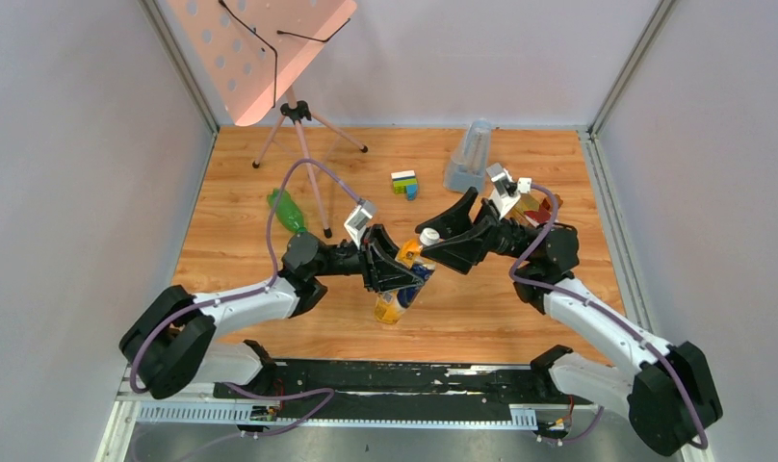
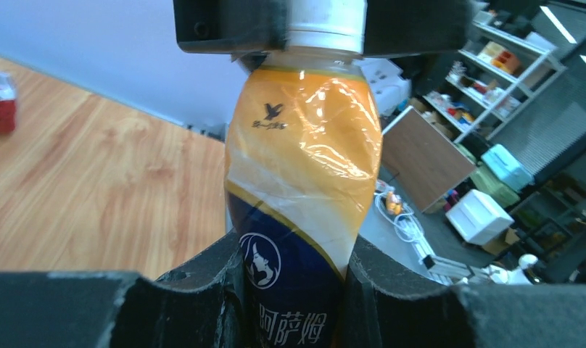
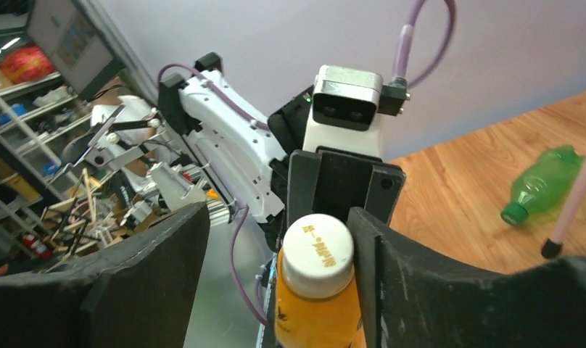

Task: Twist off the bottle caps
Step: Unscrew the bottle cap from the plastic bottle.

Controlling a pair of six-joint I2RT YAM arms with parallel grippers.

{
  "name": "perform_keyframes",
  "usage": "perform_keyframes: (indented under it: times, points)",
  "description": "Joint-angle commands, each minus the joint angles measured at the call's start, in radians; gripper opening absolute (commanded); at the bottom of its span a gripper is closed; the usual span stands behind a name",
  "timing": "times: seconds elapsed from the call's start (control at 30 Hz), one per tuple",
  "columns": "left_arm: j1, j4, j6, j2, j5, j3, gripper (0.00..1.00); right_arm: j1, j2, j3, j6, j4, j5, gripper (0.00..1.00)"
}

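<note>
My left gripper (image 1: pixel 393 271) is shut on the body of the amber bottle with the yellow and blue label (image 1: pixel 401 287), holding it tilted above the table. In the left wrist view the fingers (image 2: pixel 192 279) clamp the bottle (image 2: pixel 304 159). Its white cap (image 1: pixel 429 236) sits between the jaws of my right gripper (image 1: pixel 445 241). In the right wrist view that gripper (image 3: pixel 279 232) is open: one finger (image 3: pixel 381 254) touches the cap (image 3: pixel 318 254), the other stands well apart. A green bottle (image 1: pixel 287 210) with a green cap (image 3: pixel 513 213) lies at the left.
A tall clear bluish container (image 1: pixel 470 154) and toy bricks (image 1: pixel 404 183) stand at the back. A tripod (image 1: pixel 298 115) carries a pink perforated board at the back left. A reddish object (image 1: pixel 537 206) is partly hidden behind my right wrist. Walls enclose the table.
</note>
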State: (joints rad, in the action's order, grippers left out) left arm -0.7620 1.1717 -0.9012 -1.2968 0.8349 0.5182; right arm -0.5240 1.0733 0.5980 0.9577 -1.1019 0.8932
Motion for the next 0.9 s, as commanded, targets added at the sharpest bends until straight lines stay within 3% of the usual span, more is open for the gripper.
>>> perform_keyframes:
  times: [0.0,0.07,0.17,0.33,0.43,0.5,0.7,0.87]
  points:
    - [0.039,-0.51,0.258,0.137,-0.194,0.067,0.0,0.007,-0.188,0.056,-0.196,0.494,-0.067,0.78]
    - [0.038,-0.841,0.435,0.213,-0.311,0.136,0.0,0.009,-0.248,0.097,-0.31,0.753,-0.2,0.84]
    - [0.037,-1.113,0.633,0.25,-0.421,0.205,0.0,0.024,-0.219,0.186,-0.352,1.033,-0.364,0.85]
    - [-0.013,-1.502,0.821,0.178,-0.61,0.367,0.0,0.051,-0.177,0.194,-0.296,1.144,-0.383,0.84]
    - [-0.066,-1.598,0.94,0.143,-0.73,0.408,0.0,0.076,-0.162,0.176,-0.264,1.168,-0.342,0.82]
    - [-0.074,-1.623,0.995,0.142,-0.738,0.41,0.0,0.093,-0.145,0.163,-0.245,1.171,-0.279,0.79]
    - [-0.099,-1.593,1.16,0.2,-0.675,0.352,0.0,0.109,-0.022,0.174,-0.248,1.203,-0.119,0.67]
    - [-0.105,-1.549,1.217,0.246,-0.61,0.317,0.0,0.107,0.114,0.204,-0.246,1.171,0.079,0.68]
